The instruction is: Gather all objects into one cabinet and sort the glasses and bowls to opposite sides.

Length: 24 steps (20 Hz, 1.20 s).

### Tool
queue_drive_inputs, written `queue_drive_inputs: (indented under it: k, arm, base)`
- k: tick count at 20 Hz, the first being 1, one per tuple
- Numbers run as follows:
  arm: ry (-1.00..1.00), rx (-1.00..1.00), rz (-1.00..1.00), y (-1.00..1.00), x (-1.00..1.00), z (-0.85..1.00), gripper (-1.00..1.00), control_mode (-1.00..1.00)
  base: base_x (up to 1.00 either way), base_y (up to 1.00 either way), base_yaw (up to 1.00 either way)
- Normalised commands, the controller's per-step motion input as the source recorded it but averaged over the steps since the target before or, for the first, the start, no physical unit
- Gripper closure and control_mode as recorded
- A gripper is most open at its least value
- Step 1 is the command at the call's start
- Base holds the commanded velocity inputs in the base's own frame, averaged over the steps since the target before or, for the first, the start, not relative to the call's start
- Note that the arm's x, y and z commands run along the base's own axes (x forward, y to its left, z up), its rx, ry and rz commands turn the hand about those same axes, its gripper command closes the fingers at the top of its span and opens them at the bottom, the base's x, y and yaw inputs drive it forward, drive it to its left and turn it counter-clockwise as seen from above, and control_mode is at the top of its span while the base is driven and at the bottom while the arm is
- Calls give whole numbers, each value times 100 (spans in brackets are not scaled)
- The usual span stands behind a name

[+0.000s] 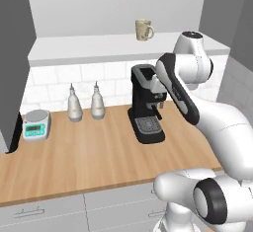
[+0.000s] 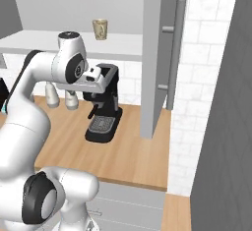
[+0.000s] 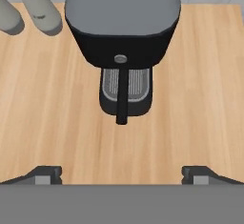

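One cream mug (image 1: 144,29) upright on shelf (image 1: 89,48), handle right; fingers (image 3: 47,174) wide apart, empty.

Glossy white arm (image 1: 217,122) of rounded, bulbous links, dark grey discs at the joints; the hand (image 3: 122,174) ends in two small dark fingertips (image 3: 45,173)

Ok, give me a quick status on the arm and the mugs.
Gripper open, empty, above wooden counter. Cream handled mug upright on white shelf. Black coffee machine below hand.

Base views flank arm, share coffee machine (image 1: 146,108) — hand view looks straight down, close.
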Motion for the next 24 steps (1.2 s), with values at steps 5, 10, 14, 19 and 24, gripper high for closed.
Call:
queue_drive_inputs:
  k: [5, 10, 14, 19, 24]
  arm:
    - [0, 0, 0, 0, 0, 0, -100, 100]
    - [-16, 1, 0, -7, -24, 38, -100, -100]
    - [-32, 2, 0, -13, -31, 78, -100, -100]
    - [-36, 3, 0, -7, -10, 80, -100, -100]
    - [-30, 4, 0, 0, 1, 71, -100, -100]
  base:
    - [-6, 0, 0]
    - [-15, 0, 0]
    - [0, 0, 0]
    - [0, 0, 0]
    - [0, 0, 0]
